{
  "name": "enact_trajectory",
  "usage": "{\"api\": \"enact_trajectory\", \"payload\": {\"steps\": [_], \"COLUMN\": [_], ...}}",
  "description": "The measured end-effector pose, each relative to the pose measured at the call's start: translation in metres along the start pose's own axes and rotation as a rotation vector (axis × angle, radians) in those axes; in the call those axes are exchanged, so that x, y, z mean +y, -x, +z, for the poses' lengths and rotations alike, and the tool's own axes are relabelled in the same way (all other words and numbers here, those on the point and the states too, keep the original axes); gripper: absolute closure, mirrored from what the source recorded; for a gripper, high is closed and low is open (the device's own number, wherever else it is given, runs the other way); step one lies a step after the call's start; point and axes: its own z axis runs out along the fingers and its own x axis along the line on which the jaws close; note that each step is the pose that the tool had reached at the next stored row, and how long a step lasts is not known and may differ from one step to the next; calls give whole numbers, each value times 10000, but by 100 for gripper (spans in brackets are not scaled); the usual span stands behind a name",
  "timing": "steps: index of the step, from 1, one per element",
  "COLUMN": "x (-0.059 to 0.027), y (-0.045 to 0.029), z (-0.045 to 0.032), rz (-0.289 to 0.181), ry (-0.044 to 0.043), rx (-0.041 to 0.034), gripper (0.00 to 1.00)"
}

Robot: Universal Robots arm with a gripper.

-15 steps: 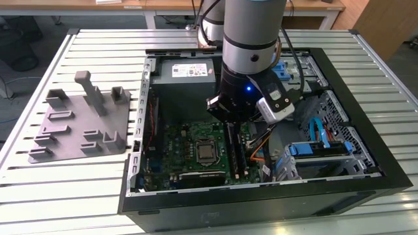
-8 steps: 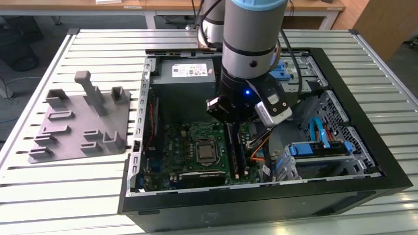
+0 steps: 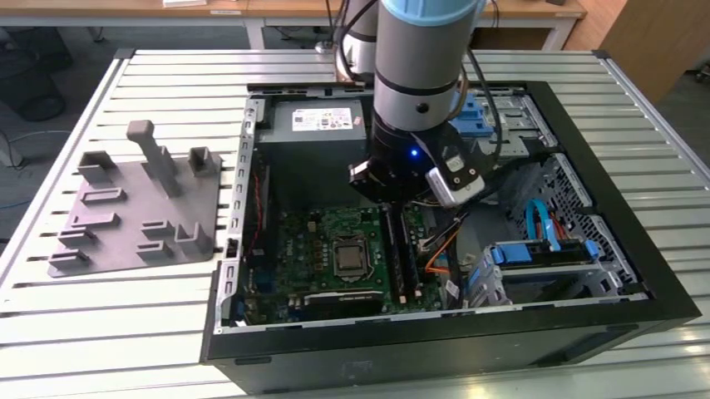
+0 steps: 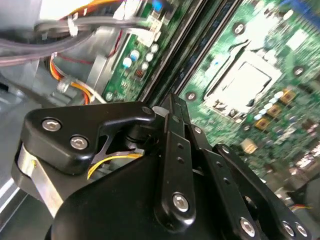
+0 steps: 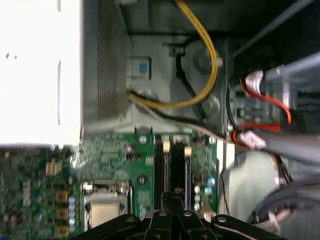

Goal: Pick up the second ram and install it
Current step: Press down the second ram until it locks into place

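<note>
Exterior view: the second ram (image 3: 401, 253) seems to lie in the slots directly below the gripper (image 3: 391, 202), its long axis running away from the gripper along the green motherboard (image 3: 316, 258), toward the case's (image 3: 444, 332) front wall. In both wrist views the fingers (image 4: 176, 125) close narrowly over the slots (image 5: 170, 170), with nothing between them.

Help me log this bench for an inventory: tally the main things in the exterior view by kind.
Robot arm: 1
Open computer case: 1
Green motherboard: 1
Grey tray with pegs: 1
Total: 4
</note>
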Motion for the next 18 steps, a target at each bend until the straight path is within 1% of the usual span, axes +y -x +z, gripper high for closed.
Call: {"api": "enact_trajectory", "payload": {"steps": [3, 4, 9, 12, 16, 18], "x": [120, 129, 134, 133, 133, 136], "y": [-3, -7, -10, -12, -13, -11], "z": [52, 69, 158, 192, 213, 194], "rz": [2, 1, 1, 1, 1, 2], "ry": [27, 29, 28, 22, 24, 30], "rx": [0, -1, 0, 3, 1, -11], "gripper": [90, 90, 90, 90, 90, 90]}}
